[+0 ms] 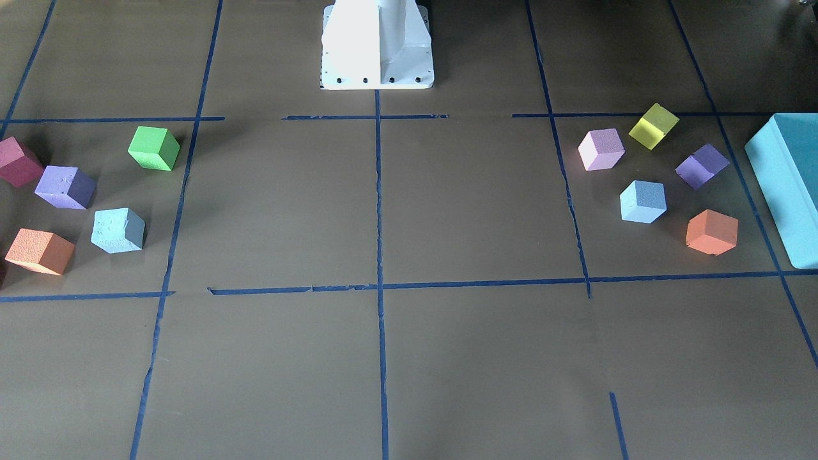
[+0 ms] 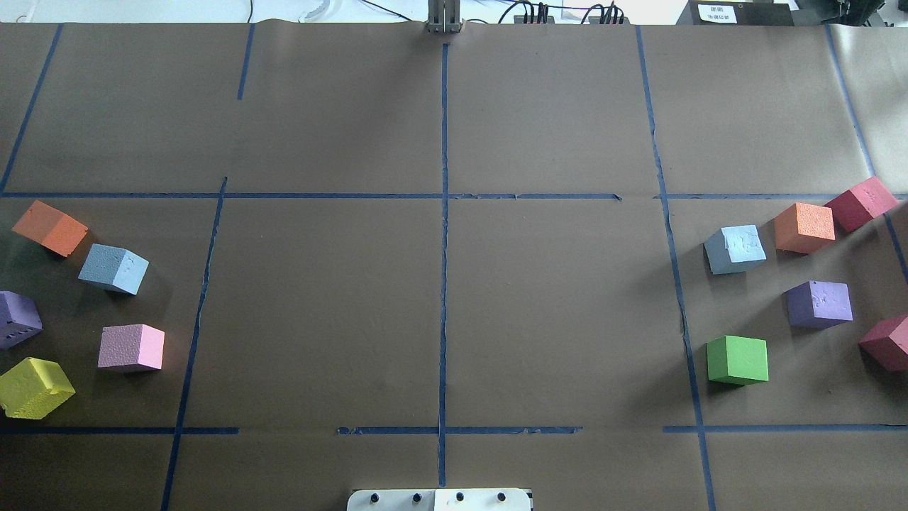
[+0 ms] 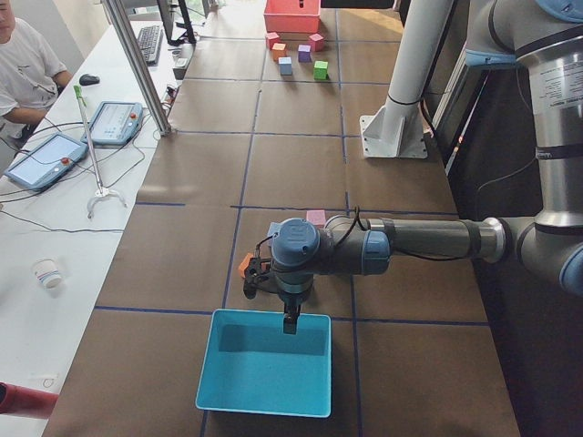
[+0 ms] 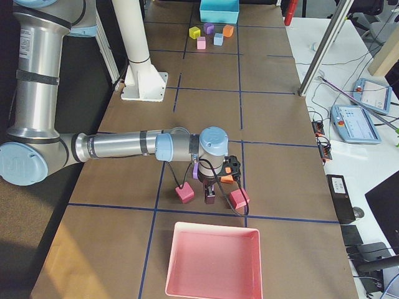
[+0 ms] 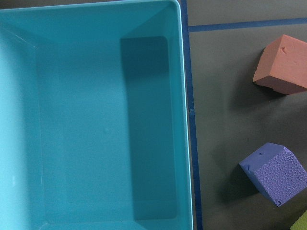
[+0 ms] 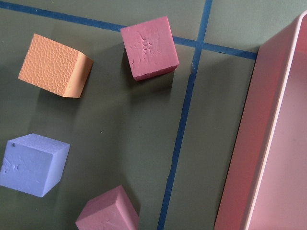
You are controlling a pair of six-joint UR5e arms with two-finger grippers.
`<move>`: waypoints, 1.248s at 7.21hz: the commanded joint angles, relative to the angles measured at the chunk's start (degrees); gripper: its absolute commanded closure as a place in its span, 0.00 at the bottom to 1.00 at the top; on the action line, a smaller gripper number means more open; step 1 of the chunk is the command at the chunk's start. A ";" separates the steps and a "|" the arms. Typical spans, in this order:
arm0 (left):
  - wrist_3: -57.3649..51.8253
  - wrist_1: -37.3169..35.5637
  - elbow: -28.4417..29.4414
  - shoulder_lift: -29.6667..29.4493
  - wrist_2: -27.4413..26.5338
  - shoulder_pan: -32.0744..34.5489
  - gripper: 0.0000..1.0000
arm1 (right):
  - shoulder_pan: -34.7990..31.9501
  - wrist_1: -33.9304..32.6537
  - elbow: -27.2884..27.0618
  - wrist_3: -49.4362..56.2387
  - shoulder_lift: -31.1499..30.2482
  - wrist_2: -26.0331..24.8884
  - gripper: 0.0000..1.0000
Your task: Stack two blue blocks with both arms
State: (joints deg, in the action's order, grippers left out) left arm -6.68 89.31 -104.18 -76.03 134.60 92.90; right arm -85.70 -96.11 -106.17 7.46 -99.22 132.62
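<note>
One pale blue block [image 2: 113, 268] lies on the robot's left side among other cubes; it also shows in the front view [image 1: 643, 201]. The other blue block [image 2: 735, 249] lies on the right side, also in the front view [image 1: 118, 230]. The left gripper [image 3: 291, 323] shows only in the left side view, hanging over the far edge of the teal box [image 3: 264, 369]. The right gripper [image 4: 209, 198] shows only in the right side view, above the red cubes by the pink tray [image 4: 215, 227]. I cannot tell whether either is open or shut.
Orange [image 2: 50, 227], purple [image 2: 15, 319], pink [image 2: 131, 348] and yellow [image 2: 34, 387] cubes surround the left blue block. Orange [image 2: 804, 227], red [image 2: 860, 202], purple [image 2: 819, 304] and green [image 2: 738, 360] cubes surround the right one. The white pedestal [image 1: 377, 45] stands at the robot's edge.
</note>
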 commanded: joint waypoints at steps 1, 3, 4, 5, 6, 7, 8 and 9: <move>0.00 0.25 -0.06 0.00 -0.04 0.00 0.00 | 0.01 0.04 -0.35 0.01 0.78 0.09 0.00; 0.00 -0.01 0.38 0.00 -0.04 0.00 0.00 | 5.24 0.22 -4.91 -1.13 1.92 0.35 0.00; 0.00 0.16 0.99 0.00 -0.04 0.00 0.00 | 11.28 2.31 -2.66 -7.31 8.54 1.84 0.00; 0.00 0.16 1.00 0.00 -0.04 -0.17 0.00 | 17.09 3.72 -2.03 -17.21 13.13 1.07 0.00; 0.00 0.34 1.35 0.00 -0.04 -0.18 0.00 | 21.67 6.00 -0.89 -26.01 15.87 -1.29 0.00; -0.09 0.34 1.35 0.00 -0.04 -0.18 0.00 | 24.33 12.46 0.43 -33.40 16.07 -3.58 0.00; 0.00 0.25 1.35 0.09 -0.04 -0.18 0.00 | 27.31 20.10 3.48 -39.74 16.08 -6.12 0.00; 0.00 0.25 1.35 0.18 -0.04 -0.18 0.00 | 29.52 25.74 6.56 -42.42 16.08 -8.93 0.00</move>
State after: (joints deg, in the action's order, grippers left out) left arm -6.70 89.58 -102.86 -75.93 134.56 92.73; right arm -59.41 -77.97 -103.13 -29.50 -83.36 127.00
